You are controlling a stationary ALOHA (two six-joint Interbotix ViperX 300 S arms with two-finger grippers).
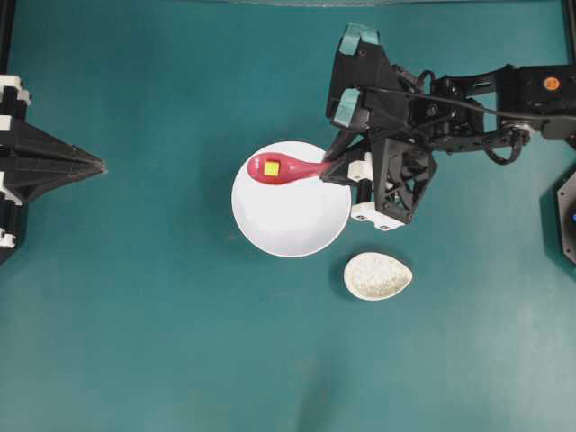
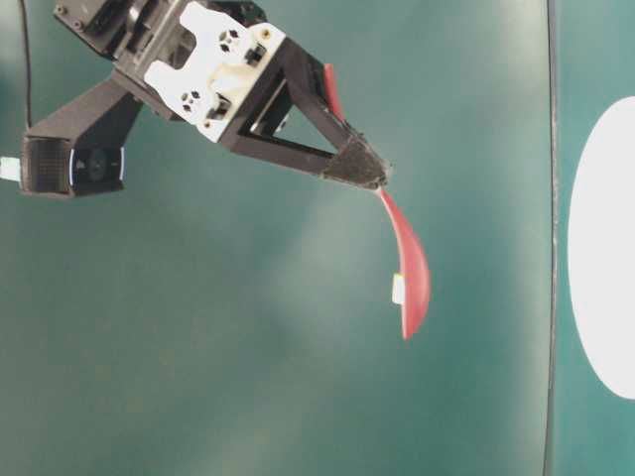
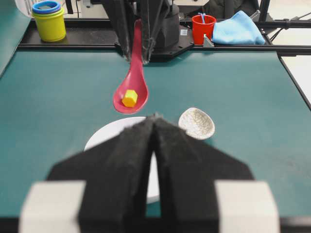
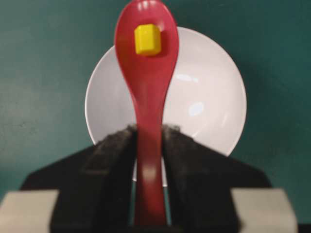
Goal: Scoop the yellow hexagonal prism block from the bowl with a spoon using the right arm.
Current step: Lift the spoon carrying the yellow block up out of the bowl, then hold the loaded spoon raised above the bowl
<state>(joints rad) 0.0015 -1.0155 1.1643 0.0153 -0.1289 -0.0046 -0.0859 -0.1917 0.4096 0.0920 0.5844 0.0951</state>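
From overhead, the right arm [image 1: 468, 103] reaches in from the right edge, and its right gripper [image 1: 335, 166] pinches the handle of the pink-red spoon [image 1: 286, 169]. The scoop sits over the upper left part of the white bowl [image 1: 291, 211], and the yellow hexagonal prism block [image 1: 271, 167] lies in the scoop. A small speckled dish [image 1: 378, 275] rests on the teal table [image 1: 162, 315] just below and right of the bowl, apart from it. At the far left, the left gripper [image 1: 94, 166] points inward, well apart from everything, its fingers pressed together.

The table-level view comes turned sideways. The right gripper [image 2: 369, 174] clamps the spoon [image 2: 409, 268], which hangs clear of the bowl [image 2: 605, 248] at the right edge. Only a pale sliver of the block [image 2: 398, 289] peeks past the scoop's rim.

From the left wrist camera, the left gripper [image 3: 154, 127] fills the foreground with its 2 fingers meeting at the tips. Beyond it, the spoon [image 3: 132, 85] is raised above the bowl [image 3: 109, 136], with the block [image 3: 129, 98] in the scoop. The dish [image 3: 197, 123] sits right of the bowl. At the back stand stacked cups [image 3: 48, 20], a red cup [image 3: 203, 28] and a blue cloth [image 3: 237, 29].

From the right wrist camera, the right gripper [image 4: 147, 138] squeezes the spoon's handle between its 2 padded fingers. The spoon [image 4: 147, 87] extends away over the bowl [image 4: 209, 97], and the block [image 4: 147, 40] rests near the scoop's far end.
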